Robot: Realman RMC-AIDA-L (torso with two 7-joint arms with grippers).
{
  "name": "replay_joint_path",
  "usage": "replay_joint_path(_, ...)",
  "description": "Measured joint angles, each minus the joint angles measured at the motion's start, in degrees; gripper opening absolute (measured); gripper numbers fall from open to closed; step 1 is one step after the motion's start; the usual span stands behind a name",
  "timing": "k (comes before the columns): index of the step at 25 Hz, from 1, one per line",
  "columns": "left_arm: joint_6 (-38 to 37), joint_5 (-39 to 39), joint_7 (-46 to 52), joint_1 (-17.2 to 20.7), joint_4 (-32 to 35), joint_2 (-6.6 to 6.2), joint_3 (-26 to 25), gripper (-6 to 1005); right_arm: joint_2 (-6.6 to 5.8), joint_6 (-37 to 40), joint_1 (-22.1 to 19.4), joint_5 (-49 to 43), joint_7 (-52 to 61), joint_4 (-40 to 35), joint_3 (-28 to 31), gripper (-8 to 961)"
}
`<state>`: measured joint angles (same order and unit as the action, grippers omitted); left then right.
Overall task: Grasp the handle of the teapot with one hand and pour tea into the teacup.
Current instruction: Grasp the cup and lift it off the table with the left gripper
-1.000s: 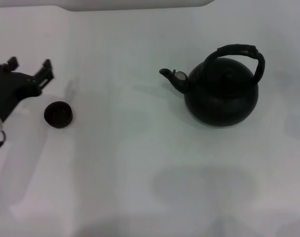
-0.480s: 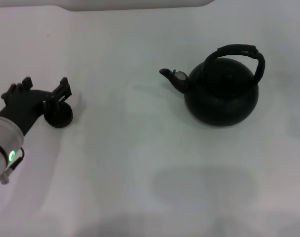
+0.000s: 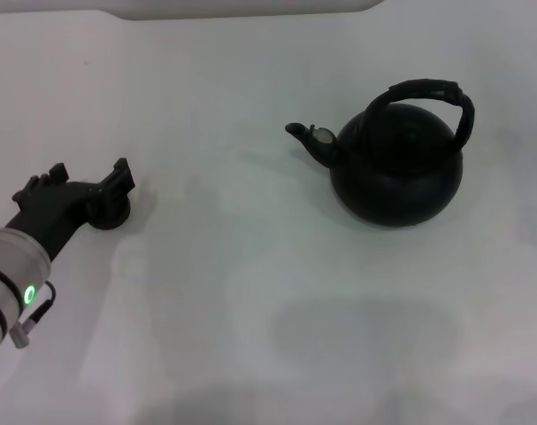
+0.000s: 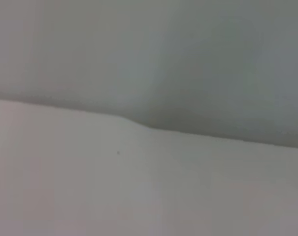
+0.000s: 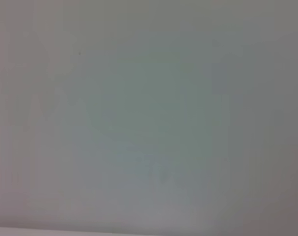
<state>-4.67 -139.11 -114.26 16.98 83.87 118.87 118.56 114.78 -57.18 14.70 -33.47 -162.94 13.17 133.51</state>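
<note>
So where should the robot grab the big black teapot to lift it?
By the handle, at the top of its arch, coming down from above. The hoop stands upright over the teapot with a clear gap underneath for a gripper finger. The body is round and wide, hard to pinch, and the spout sticks out towards the robot's left.

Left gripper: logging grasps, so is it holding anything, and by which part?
Cannot be told: the left gripper partly covers the teacup, hiding any contact. The teapot stands untouched.

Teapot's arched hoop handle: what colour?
Black, like the round matte-black teapot it arches over; the rough-looking hoop handle shows best in the head view.
</note>
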Motion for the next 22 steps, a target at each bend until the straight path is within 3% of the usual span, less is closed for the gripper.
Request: replay_joint_path(22, -0.1, -4.9, 1.8, -2.9, -5.5, -0.17, 0.3, 870, -0.06, 0.1, 0.3, 0.0, -0.1, 0.1, 0.0, 829)
